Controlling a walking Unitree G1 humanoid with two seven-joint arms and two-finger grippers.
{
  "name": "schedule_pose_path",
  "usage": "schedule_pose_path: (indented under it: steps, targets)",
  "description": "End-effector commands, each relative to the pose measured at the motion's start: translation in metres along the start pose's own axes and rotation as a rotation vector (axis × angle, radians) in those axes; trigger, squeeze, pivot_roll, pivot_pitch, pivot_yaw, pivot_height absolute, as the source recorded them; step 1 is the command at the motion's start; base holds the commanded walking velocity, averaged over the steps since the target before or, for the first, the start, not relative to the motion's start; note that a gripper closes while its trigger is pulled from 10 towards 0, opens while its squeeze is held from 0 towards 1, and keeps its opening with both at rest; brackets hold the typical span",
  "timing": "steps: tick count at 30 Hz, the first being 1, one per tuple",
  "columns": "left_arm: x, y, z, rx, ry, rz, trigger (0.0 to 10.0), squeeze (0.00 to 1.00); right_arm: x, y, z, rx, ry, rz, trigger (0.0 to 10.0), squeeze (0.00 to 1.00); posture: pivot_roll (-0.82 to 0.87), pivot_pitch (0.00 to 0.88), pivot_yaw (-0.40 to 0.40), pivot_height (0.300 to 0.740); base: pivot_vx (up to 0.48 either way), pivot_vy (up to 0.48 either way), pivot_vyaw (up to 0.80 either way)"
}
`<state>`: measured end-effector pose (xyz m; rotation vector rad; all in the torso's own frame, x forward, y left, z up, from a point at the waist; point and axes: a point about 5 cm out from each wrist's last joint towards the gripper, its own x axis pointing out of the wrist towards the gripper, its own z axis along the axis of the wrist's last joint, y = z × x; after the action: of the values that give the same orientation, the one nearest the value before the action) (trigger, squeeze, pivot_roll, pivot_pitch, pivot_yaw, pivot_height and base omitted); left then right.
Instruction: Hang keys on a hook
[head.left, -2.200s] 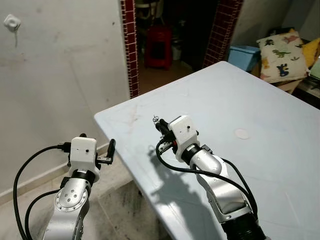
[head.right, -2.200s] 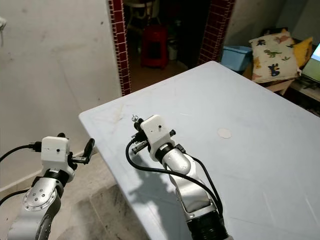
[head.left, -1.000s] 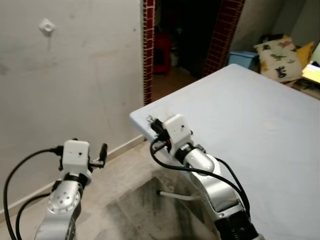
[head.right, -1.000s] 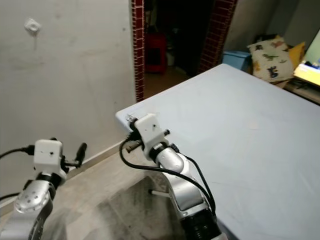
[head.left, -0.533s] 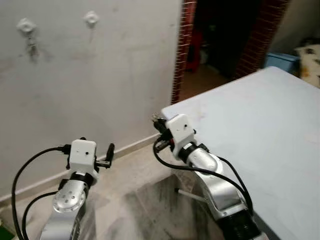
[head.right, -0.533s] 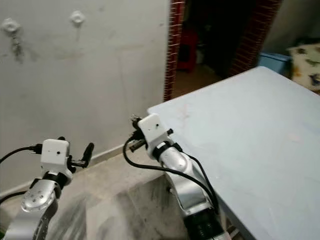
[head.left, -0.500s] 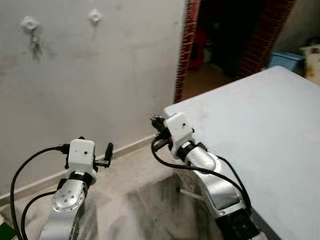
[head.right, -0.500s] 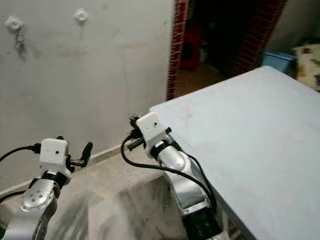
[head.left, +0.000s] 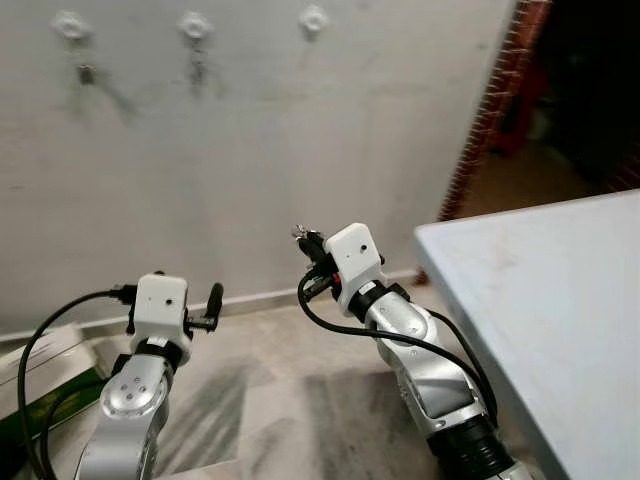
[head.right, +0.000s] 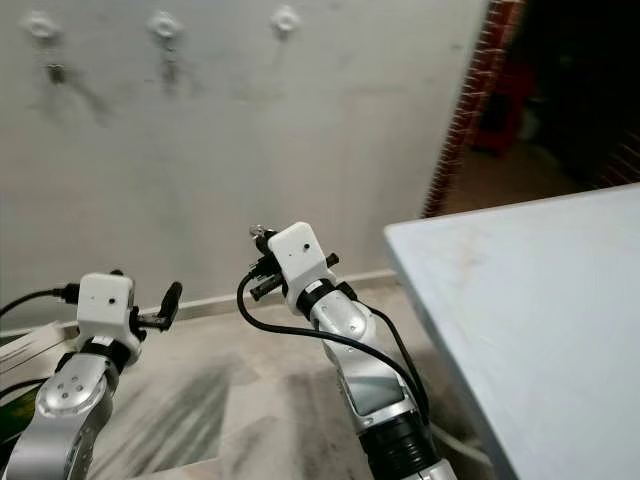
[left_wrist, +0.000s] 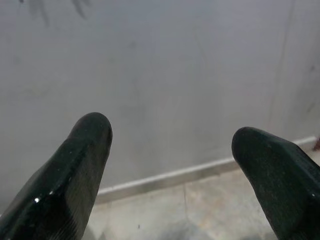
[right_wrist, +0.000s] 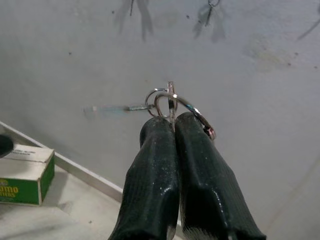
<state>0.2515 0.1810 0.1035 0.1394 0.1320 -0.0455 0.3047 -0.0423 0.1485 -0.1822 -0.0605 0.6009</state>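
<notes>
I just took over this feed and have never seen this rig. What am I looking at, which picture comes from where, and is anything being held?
This is a humanoid robot with two silver arms, each ending in two black fingers. The two wide pictures come from cameras in its head, looking forward and down. The two close-ups come from cameras on its wrists.

The right gripper is shut on a set of keys; the right wrist picture shows the metal rings sticking out past the fingertips. The left gripper is open and holds nothing.

Ahead is a grey wall with three white hooks; two of them seem to have something hanging already. A pale blue table stands on the robot's right. A green and white box lies on the floor by the wall.
</notes>
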Motion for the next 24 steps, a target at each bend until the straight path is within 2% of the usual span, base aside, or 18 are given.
schedule_pose_path:
  steps: [1, 4, 9, 22, 24]
  targets:
    - [0.001, 0.000, 0.004, 0.015, -0.018, 0.001, 10.0, 0.00, -0.001, -0.005, 0.001, 0.002, -0.003, -0.028, 10.0, 0.00, 0.11, 0.000, -0.004, 0.740, 0.000, 0.000, 0.00]
    - [0.002, 0.000, 0.005, 0.018, -0.026, -0.001, 10.0, 0.00, 0.000, -0.009, 0.000, 0.017, 0.005, -0.060, 10.0, 0.00, 0.11, 0.000, -0.004, 0.740, 0.000, 0.000, 0.00]
    - [0.005, 0.000, 0.007, -0.018, -0.036, -0.038, 10.0, 0.00, 0.001, -0.014, -0.002, 0.011, 0.020, -0.090, 10.0, 0.00, 0.11, 0.000, -0.004, 0.740, 0.000, 0.000, -0.78]
    - [0.004, -0.005, 0.006, -0.035, -0.045, -0.071, 10.0, 0.00, 0.002, -0.016, -0.003, 0.012, 0.022, -0.116, 10.0, 0.00, 0.09, 0.000, -0.014, 0.740, 0.000, 0.000, -0.77]
    - [0.005, -0.007, 0.008, -0.049, -0.057, -0.078, 10.0, 0.00, 0.002, -0.018, -0.001, 0.006, 0.013, -0.109, 10.0, 0.00, 0.10, 0.000, -0.016, 0.740, 0.000, 0.000, 0.00]
